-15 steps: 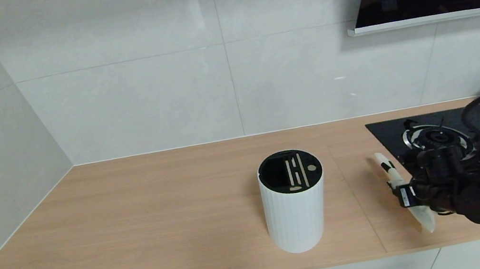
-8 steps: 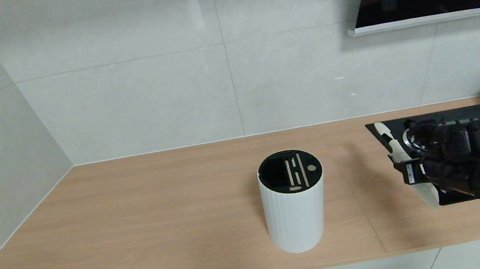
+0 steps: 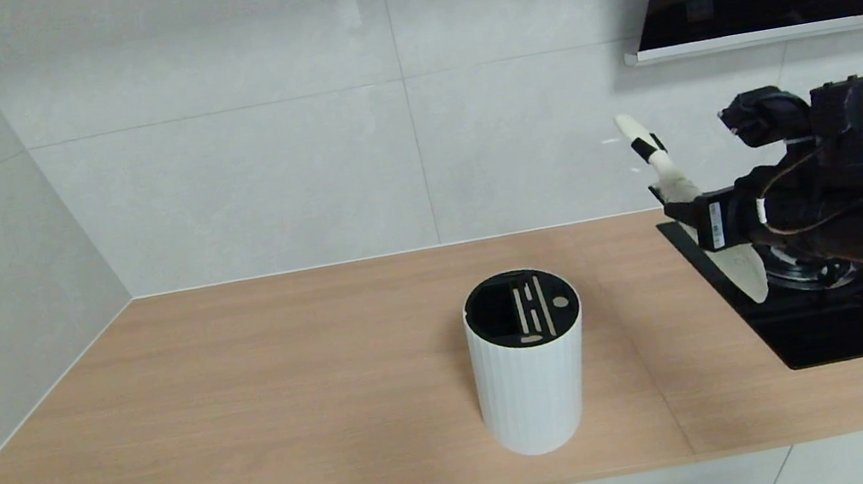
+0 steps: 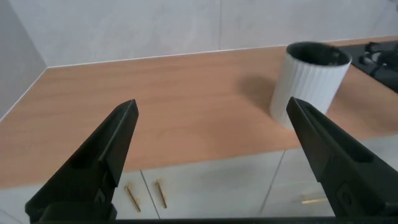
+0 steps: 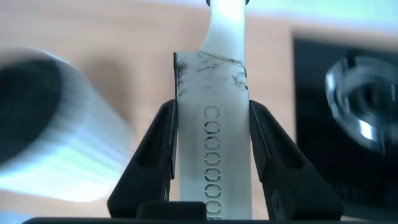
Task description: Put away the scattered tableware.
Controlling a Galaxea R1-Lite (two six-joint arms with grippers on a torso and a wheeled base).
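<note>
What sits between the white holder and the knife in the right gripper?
In the head view, only bare countertop and the cooktop edge lie between holder and knife, which the right gripper clamps.

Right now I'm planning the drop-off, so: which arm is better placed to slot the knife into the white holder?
Right. The right gripper is shut on the knife, held up beside the holder. The left gripper is open and empty, low before the counter.

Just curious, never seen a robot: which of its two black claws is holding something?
The right gripper, clamped on a white flat-bladed utensil; the left gripper hangs open, empty.
</note>
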